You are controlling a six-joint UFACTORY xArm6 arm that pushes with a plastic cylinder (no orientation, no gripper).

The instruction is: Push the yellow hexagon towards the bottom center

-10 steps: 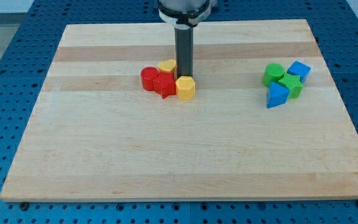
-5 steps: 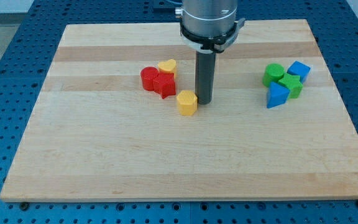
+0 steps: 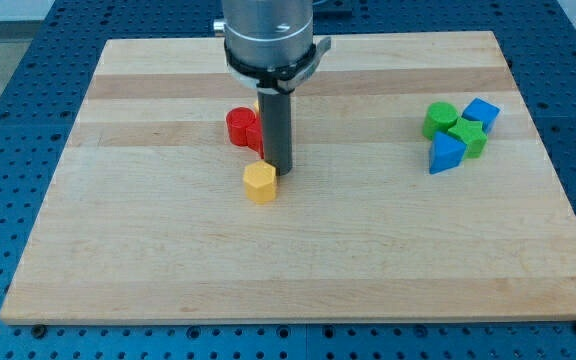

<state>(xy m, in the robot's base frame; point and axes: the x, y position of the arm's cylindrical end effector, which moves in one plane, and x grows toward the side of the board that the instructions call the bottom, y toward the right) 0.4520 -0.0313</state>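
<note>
The yellow hexagon (image 3: 260,183) lies on the wooden board (image 3: 298,260), left of the board's middle. My tip (image 3: 280,170) stands right beside it, at its upper right, touching or nearly touching. The rod rises from there and hides part of the red blocks behind it. A red cylinder (image 3: 239,126) and a second red block (image 3: 256,134) sit just above the hexagon. A sliver of a second yellow block (image 3: 256,104) shows at the rod's left edge.
A cluster sits at the view's right: a green cylinder (image 3: 439,119), a green block (image 3: 468,136), a blue block (image 3: 482,112) and a blue triangle (image 3: 446,153). The board rests on a blue perforated table (image 3: 8,130).
The yellow hexagon has slid down and to the left, away from the red blocks. My tip went from above it round to its right, then followed it left and slightly down.
</note>
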